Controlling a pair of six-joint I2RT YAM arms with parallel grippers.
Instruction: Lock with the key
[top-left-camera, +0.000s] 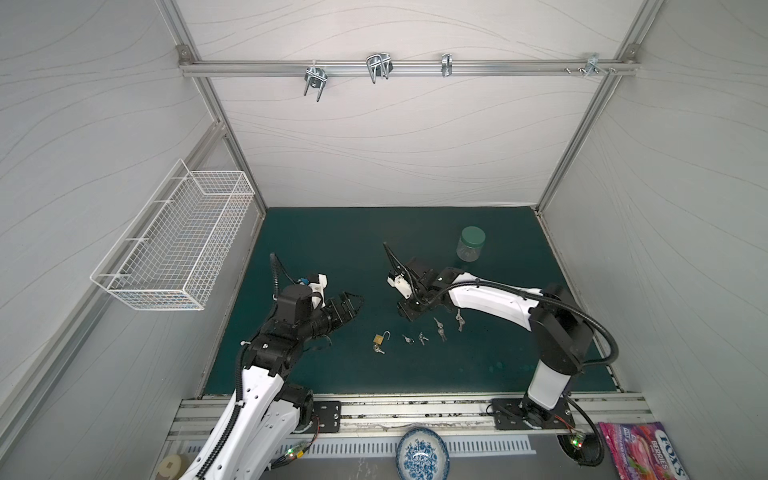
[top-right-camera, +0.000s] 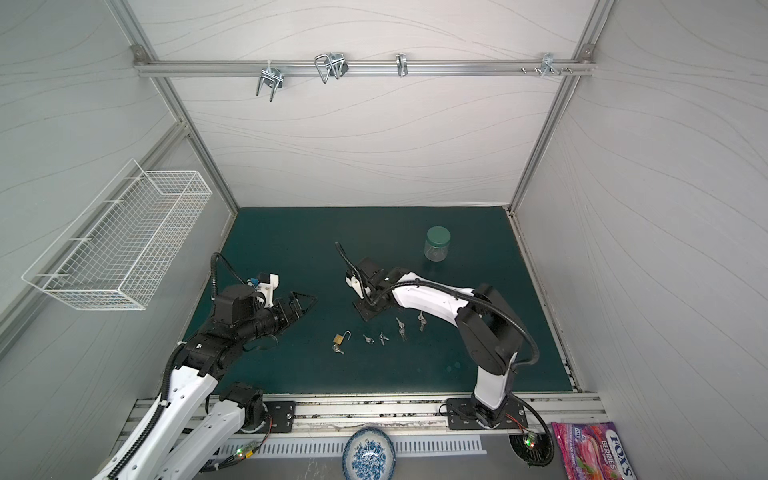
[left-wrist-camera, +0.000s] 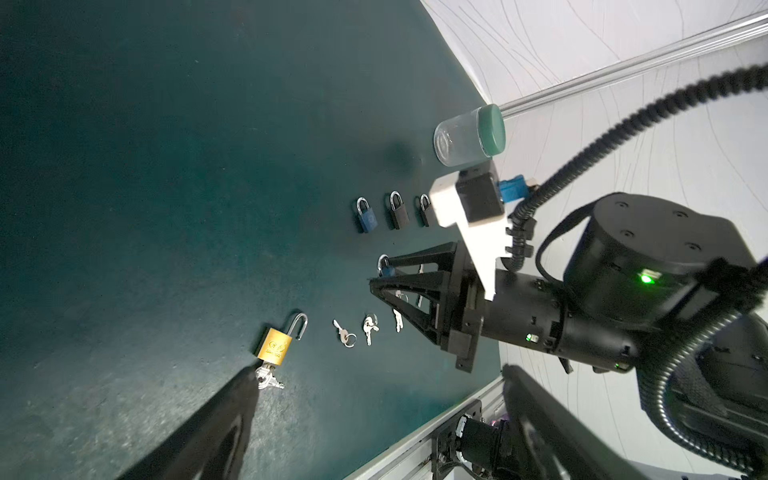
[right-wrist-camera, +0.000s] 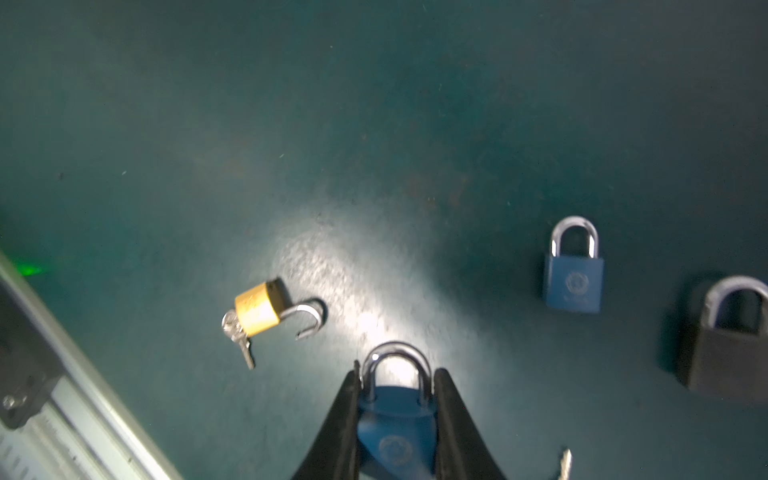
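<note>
Okay, not locked yet, by my read: the brass padlock (top-left-camera: 379, 338) lies near the front of the mat (top-left-camera: 316, 249), shackle swung open, key (top-left-camera: 378, 350) stuck in its base. Loose keys (top-left-camera: 422, 338) line up beside it. Left gripper (top-left-camera: 355, 306) hovers over the mat, fingers wide apart, empty. Farther back I see the right gripper (right-wrist-camera: 398, 374) clamped on a blue padlock (right-wrist-camera: 395, 432), its shackle closed.

In the right wrist view the blue metal padlock (right-wrist-camera: 395, 428) between the black fingers (right-wrist-camera: 336, 436) of the right pincer (right-wrist-camera: 399, 372) is blurred and cut off by the frame's edge, as are a black padlock (right-wrist-camera: 727, 349) and a small silver key (right-wrist-camera: 565, 461). In both top views the white right arm (top-left-camera: 490, 303) hides these padlocks mid-frame. The blue-and-white patterned bowl (top-left-camera: 422, 432) and pink sweets bag (top-left-camera: 640, 453) run off the lower edge.
</note>
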